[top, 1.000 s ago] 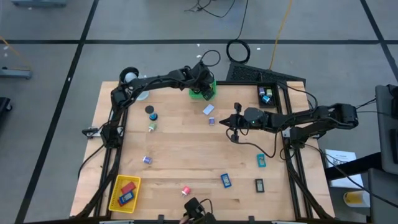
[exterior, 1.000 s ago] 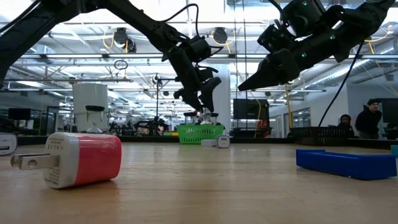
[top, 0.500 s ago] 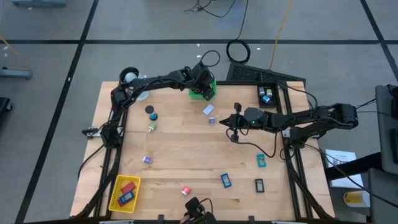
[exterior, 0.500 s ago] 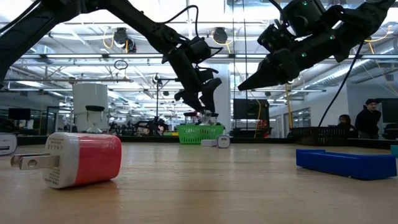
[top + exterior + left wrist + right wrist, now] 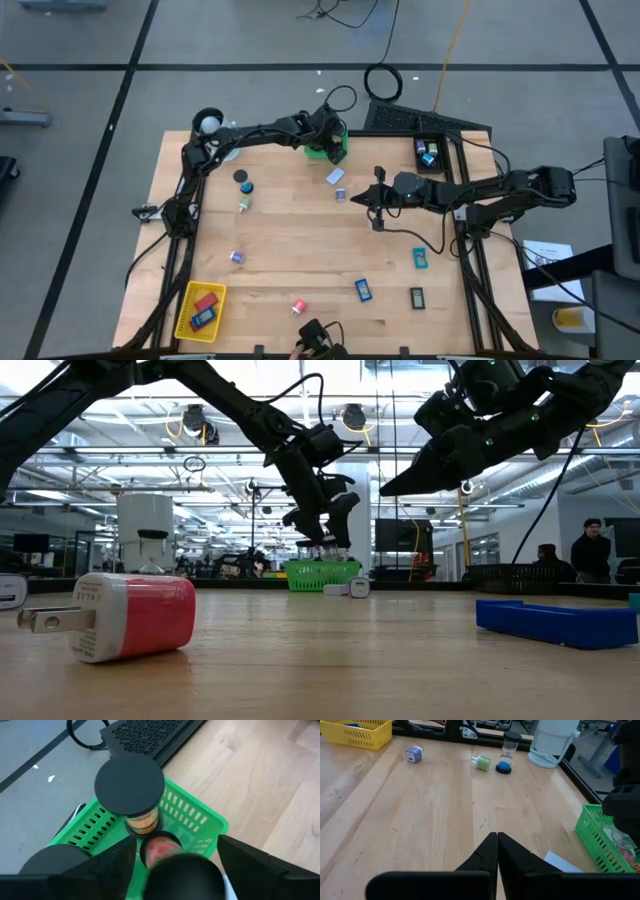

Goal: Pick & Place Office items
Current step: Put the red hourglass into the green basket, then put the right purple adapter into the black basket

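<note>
The left hand point(image 5: 325, 520) hung directly above the green basket point(image 5: 327, 147) at the far edge of the tabletop point(image 5: 300, 240), its fingers spread; over the previous second they had widened, and the hand had sunk slightly toward the basket. In the left wrist view a black-capped cylinder point(image 5: 131, 787) stood upright in the basket, and beside it lay a second round item point(image 5: 161, 847), partly hidden by the hand. Neither was pinched. Judged from this, one office item had just been released into the basket, which would complete one placement. The right hand point(image 5: 497, 847) hovered over the middle of the tabletop, its fingers pressed together and holding nothing. Other items still lay loose: a red-and-white plug block point(image 5: 125, 617) near the front edge, a blue block point(image 5: 363, 290), a teal block point(image 5: 420, 258), a purple bit point(image 5: 236, 257) and a green bit point(image 5: 244, 204). A yellow basket point(image 5: 187, 317) at the front left corner held a red and a blue block. The next move would probably be a reach to one of the loose items.
</note>
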Motion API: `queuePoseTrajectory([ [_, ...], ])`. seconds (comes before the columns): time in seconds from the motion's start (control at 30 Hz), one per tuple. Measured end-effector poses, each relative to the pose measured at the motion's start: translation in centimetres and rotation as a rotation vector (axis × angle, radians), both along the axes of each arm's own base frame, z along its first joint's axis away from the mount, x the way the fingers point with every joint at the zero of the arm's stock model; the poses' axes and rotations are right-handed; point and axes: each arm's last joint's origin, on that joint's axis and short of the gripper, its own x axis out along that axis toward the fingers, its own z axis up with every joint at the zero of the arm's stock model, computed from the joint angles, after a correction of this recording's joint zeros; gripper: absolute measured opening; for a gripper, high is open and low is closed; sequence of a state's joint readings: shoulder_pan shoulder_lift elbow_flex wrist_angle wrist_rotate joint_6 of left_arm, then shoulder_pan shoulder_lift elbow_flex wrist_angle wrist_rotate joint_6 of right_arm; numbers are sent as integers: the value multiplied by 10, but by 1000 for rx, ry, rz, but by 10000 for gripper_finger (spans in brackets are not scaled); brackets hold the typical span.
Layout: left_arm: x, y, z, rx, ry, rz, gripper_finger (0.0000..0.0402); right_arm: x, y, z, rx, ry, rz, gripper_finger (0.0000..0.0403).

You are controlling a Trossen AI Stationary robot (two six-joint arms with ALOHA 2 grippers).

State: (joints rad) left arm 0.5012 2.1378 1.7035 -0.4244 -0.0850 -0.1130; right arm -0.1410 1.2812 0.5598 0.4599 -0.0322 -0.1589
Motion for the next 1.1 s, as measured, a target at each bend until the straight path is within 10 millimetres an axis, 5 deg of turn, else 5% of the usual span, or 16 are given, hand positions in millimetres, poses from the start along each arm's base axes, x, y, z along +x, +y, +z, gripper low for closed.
queuePoseTrajectory([
  [0.23, -2, 0, 6, 15, -4, -11, 315, 0, 0, 0, 1, 0, -1, 1],
  [0.73, -25, -9, 69, 99, -61, -44, 305, 0, 0, 0, 0, 0, -5, 1],
  [0.93, -39, -18, 95, 142, -53, -65, 269, 0, 0, 0, 0, 1, -5, 1],
  [1.1, -52, -39, 120, 186, -53, -120, 195, 0, 0, 0, 0, 1, -6, 1],
])
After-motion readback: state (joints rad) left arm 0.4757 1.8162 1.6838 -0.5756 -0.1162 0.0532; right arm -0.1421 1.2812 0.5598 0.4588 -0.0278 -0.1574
